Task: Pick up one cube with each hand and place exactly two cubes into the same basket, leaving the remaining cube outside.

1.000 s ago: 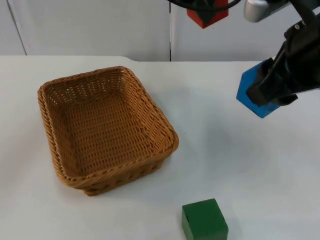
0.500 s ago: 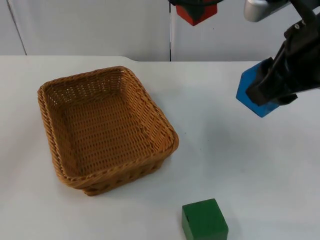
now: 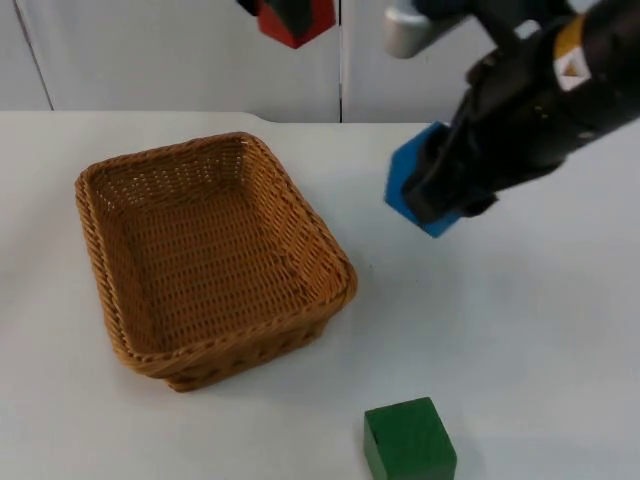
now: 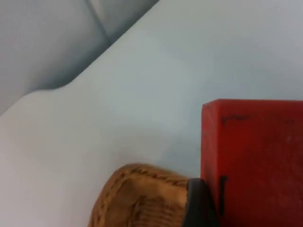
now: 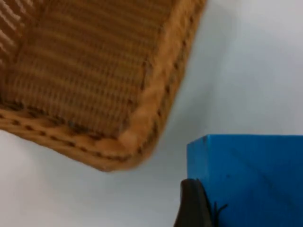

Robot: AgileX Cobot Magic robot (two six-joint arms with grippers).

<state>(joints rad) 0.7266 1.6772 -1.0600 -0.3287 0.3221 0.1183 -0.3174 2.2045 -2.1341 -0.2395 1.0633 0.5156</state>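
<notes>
High above the table's far edge, my left gripper [image 3: 290,12] is shut on a red cube [image 3: 292,22]; the left wrist view has the red cube [image 4: 253,161] close up beside a black fingertip [image 4: 201,203], with the basket's rim [image 4: 142,189] below. My right gripper [image 3: 440,185] is shut on a blue cube [image 3: 415,178], held in the air just right of the wicker basket [image 3: 330,255]. In the right wrist view the blue cube [image 5: 246,179] hangs near the basket's rim [image 5: 156,99]. A green cube [image 3: 408,440] rests on the table near the front edge.
The wicker basket holds nothing and stands left of centre on the white table [image 3: 520,340]. A grey partition wall [image 3: 150,55] closes off the back.
Both arms have swung left with their cubes: the red cube moved left along the far edge, the blue cube moved toward the basket. The green cube and the basket stayed put.
</notes>
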